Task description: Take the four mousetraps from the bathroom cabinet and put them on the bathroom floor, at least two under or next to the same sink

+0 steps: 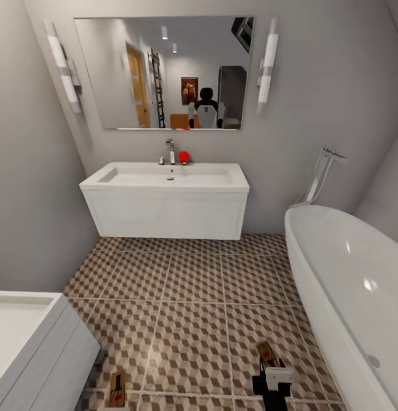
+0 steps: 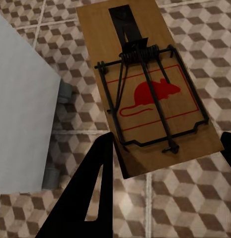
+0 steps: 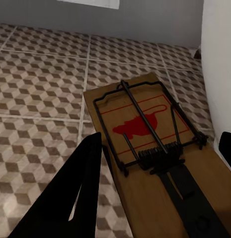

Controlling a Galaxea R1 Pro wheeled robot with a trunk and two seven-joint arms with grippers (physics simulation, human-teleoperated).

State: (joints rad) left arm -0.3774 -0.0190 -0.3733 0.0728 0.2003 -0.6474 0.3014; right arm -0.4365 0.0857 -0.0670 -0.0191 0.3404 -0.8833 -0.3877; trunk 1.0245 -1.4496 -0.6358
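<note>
Above the bathroom floor (image 1: 187, 319), both arms hold mousetraps (image 2: 150, 94) low.

A white wall-hung bathroom sink (image 1: 165, 177) with a chrome tap (image 1: 171, 151) is seen against the far grey wall, a small red object (image 1: 183, 156) set beside the tap. Above it, a wide mirror (image 1: 165, 71) is flanked by two tube lights, and the robot is reflected in it. The bathroom floor (image 1: 193, 297) is laid with cube-patterned tiles. An oval white bathtub (image 1: 353, 291) is seen at the right, a white unit (image 1: 33, 342) at the lower left. Two mousetraps are seen near the lower edge: one (image 1: 117, 388) at the left, one (image 1: 268, 354) ahead of the right claw (image 1: 273, 381).
</note>
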